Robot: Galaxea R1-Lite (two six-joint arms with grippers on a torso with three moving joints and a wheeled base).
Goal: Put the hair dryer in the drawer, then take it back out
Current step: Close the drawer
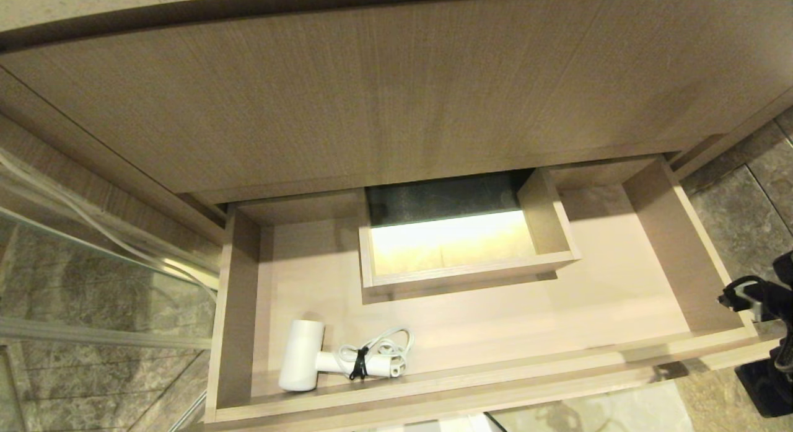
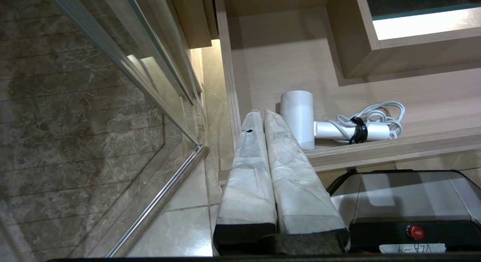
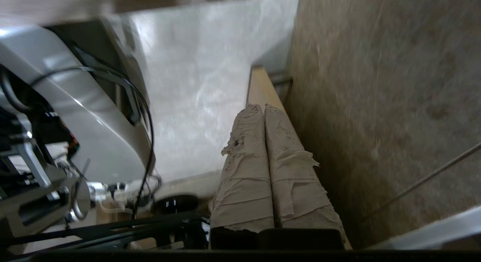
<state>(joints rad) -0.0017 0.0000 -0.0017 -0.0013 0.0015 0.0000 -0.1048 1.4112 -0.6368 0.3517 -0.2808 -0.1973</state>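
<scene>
Pressed together with nothing between them, the taped fingers of the right gripper point down past the drawer's outer corner, over pale floor tile and beside a brown stone-patterned wall; in the head view only dark parts of that arm show at the right edge, just outside the drawer's right front corner. The left gripper is likewise closed and empty, its tips held outside the front rail near the left corner, with the robot's grey base below it.

The drawer stands pulled out under a tall wood-grain panel. The hair dryer lies on the drawer floor in the front left corner, barrel near the left wall, handle running rightward along the front rail, coiled cord bundled by a dark tie beside it. It touches neither gripper.

A raised rectangular box, open at the top and glowing with warm light, sits at the middle back of the drawer. Bare floor stretches from the cord to the right wall, and between the box and the front rail. A glass panel with a metal frame runs close along the drawer's left side; marbled tile lies beyond it.
</scene>
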